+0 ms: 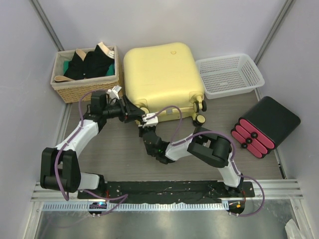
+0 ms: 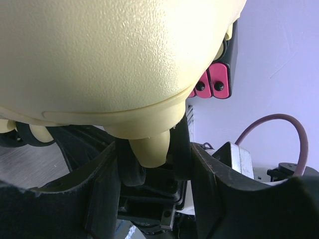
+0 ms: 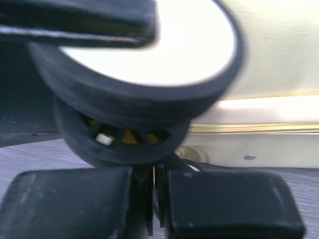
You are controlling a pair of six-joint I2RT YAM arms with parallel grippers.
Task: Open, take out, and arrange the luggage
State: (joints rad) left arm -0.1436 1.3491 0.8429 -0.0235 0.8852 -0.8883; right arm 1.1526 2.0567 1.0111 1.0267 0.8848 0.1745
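Observation:
The luggage [image 1: 159,74] is a pale-yellow hard-shell suitcase lying flat and closed at the back centre. My left gripper [image 1: 132,110] is at its near-left corner. In the left wrist view the luggage [image 2: 109,59] fills the top, and the left gripper [image 2: 149,169] straddles a yellow caster leg [image 2: 149,149] with black wheels, its fingers [image 2: 99,189] against both wheels. My right gripper [image 1: 145,128] is just in front of the near edge. In the right wrist view it [image 3: 155,199] is shut under a black wheel [image 3: 119,144], and only thin dark strips show between the pads. The luggage shell [image 3: 279,50] and its zipper seam [image 3: 259,128] show behind.
A wicker basket [image 1: 84,90] of dark clothes stands at the back left. A white plastic basket [image 1: 227,90] stands right of the luggage. A black box with pink-red drawer fronts is at the right, and also shows in the left wrist view [image 2: 209,84]. Walls enclose three sides.

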